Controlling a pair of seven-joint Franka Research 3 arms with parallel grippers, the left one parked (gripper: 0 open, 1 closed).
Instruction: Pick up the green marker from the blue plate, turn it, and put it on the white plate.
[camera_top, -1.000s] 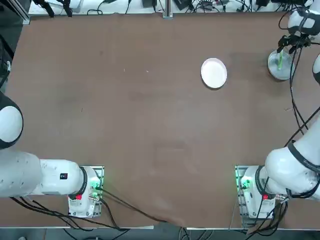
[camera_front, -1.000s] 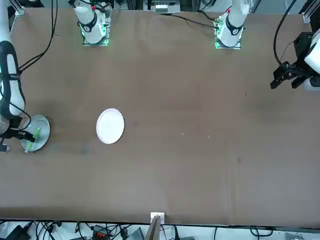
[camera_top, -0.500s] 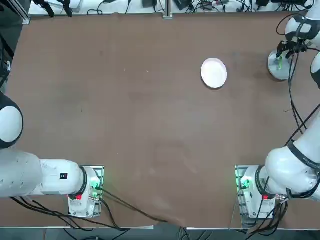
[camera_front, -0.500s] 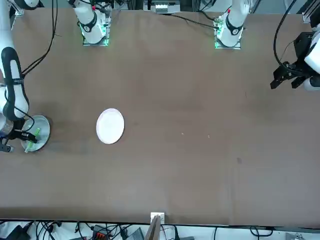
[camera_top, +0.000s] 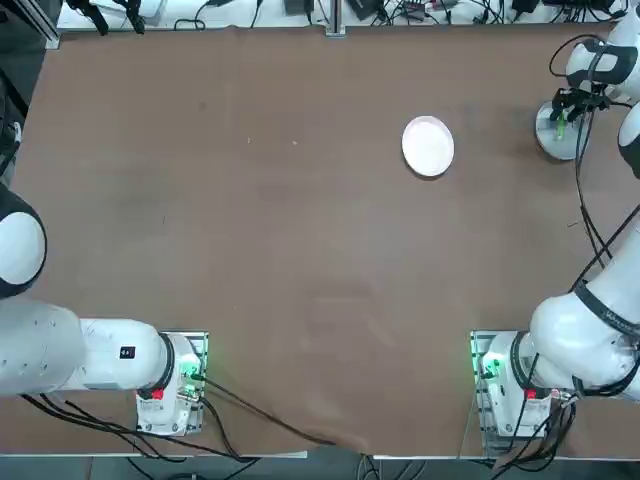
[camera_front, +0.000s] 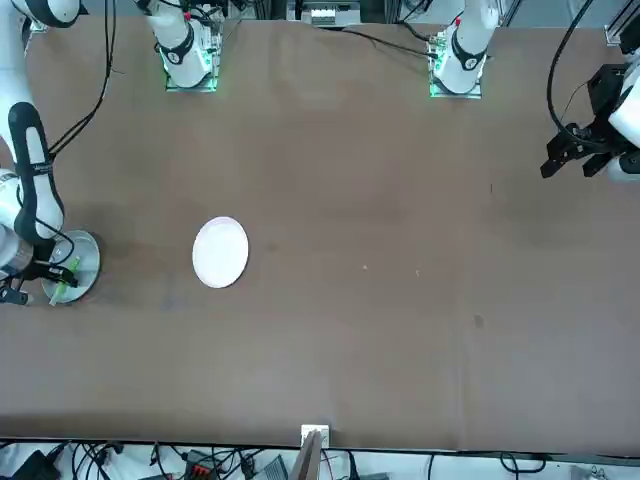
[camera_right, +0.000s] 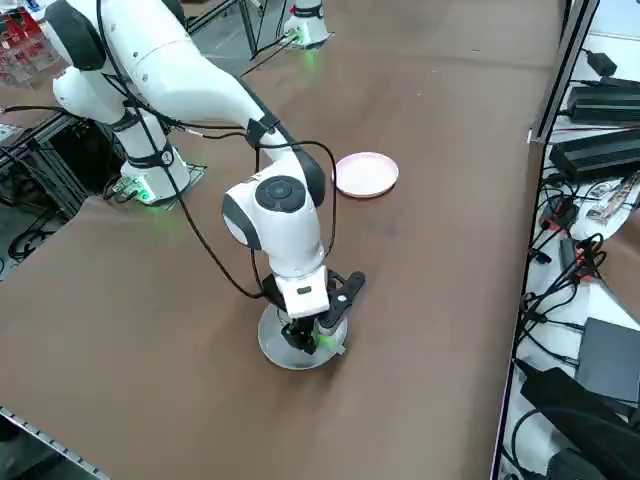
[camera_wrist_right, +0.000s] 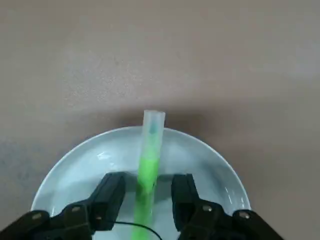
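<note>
The green marker (camera_wrist_right: 150, 160) lies across the blue plate (camera_wrist_right: 210, 165), one end poking past its rim. My right gripper (camera_wrist_right: 148, 192) is low over that plate and open, one finger on each side of the marker with a small gap on both sides. In the top view the blue plate (camera_top: 552, 140) is at the far right edge, with the marker (camera_top: 561, 122) partly under the gripper (camera_top: 567, 108). The white plate (camera_top: 428, 146) sits bare to its left. In the side view the gripper (camera_right: 316, 336) hides most of the marker on the blue plate (camera_right: 275, 345).
The brown table runs wide to the left of the white plate (camera_front: 220, 252). The table's right edge is close beside the blue plate (camera_front: 88, 250). Cables and power bricks (camera_right: 600, 150) lie past the far edge. The arm's black cable (camera_top: 585, 190) hangs beside the plate.
My right gripper has come down lower over the blue plate and now straddles the marker. The marker and both plates have not moved.
</note>
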